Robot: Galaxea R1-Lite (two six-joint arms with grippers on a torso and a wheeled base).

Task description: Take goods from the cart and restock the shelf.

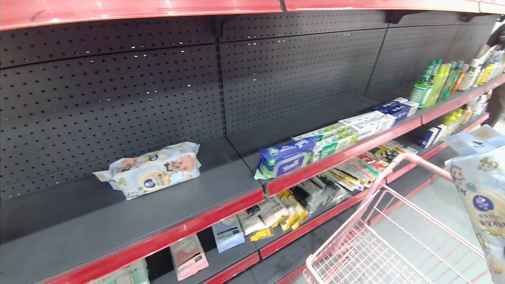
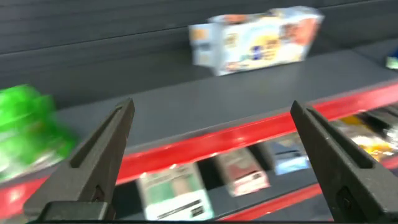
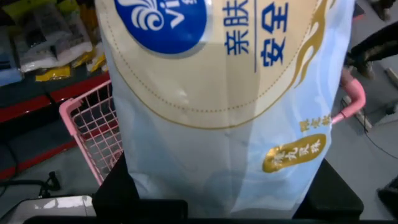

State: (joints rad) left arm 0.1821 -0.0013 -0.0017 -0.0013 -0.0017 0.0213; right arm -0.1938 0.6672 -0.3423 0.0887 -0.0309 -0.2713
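A pale blue pack of baby wipes (image 1: 152, 169) stands on its long edge on the grey shelf board (image 1: 165, 213), towards the pegboard back. It stands beyond my left gripper (image 2: 211, 107), which hangs open and empty in front of the shelf's red edge, with the same pack (image 2: 255, 40) farther in. A second, matching pack (image 1: 483, 197) hangs upright at the right, above the pink cart (image 1: 378, 221). My right gripper (image 3: 227, 199) is shut on that pack (image 3: 224, 106), its dark fingers (image 3: 118, 193) pressing the lower sides.
Further right on the same shelf are a blue tissue pack (image 1: 286, 159), toothpaste boxes (image 1: 367, 124) and green bottles (image 1: 434, 81). The lower shelf holds several small packets (image 1: 276, 213). Bare board lies either side of the wipes pack. The cart's wire basket (image 3: 93, 134) is under the held pack.
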